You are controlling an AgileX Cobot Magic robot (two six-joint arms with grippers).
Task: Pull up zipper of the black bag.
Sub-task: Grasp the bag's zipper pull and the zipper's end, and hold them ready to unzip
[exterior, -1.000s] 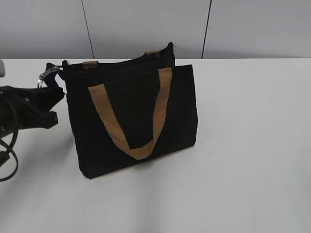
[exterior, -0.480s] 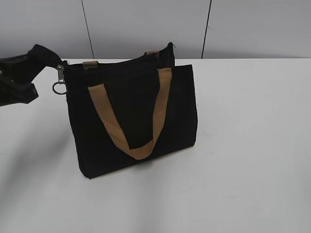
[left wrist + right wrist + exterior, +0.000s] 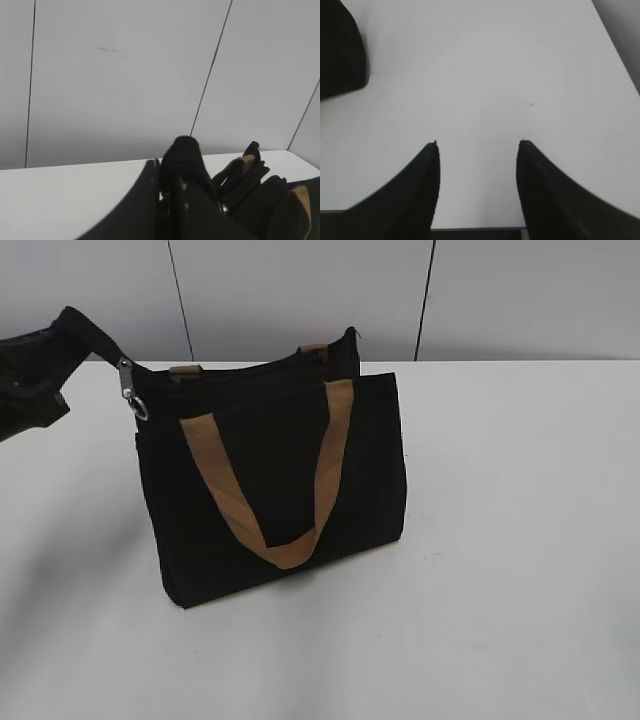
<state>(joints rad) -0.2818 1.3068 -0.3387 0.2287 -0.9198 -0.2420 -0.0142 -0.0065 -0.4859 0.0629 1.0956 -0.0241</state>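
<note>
- At the far left of the exterior view, the left claw [image 3: 62,345] pinches the black fabric end of the zip line at the top left corner of the black bag [image 3: 275,475] and lifts it up and outward.
- Just beside that grip, the zipper [image 3: 128,386] hangs with its ring tab tilted, at the very left end of the bag's top edge.
- A second ago the claw sat lower, beside the bag's left side, with the tab pointing up toward it; half a second ago it was already raised, with the tab hanging straight down.
- Since then the fabric end has stretched a little higher and the ring has swung sideways.
- Judging by the slider's place at the end of the line, the zip looks not yet drawn, so the pull seems still to come.
- In the left wrist view the fabric tip [image 3: 182,155] shows clenched between the dark fingers.
- Over bare table [image 3: 485,75], the right claw [image 3: 477,145] hangs spread wide, holding nothing, well apart from the bag.
</note>
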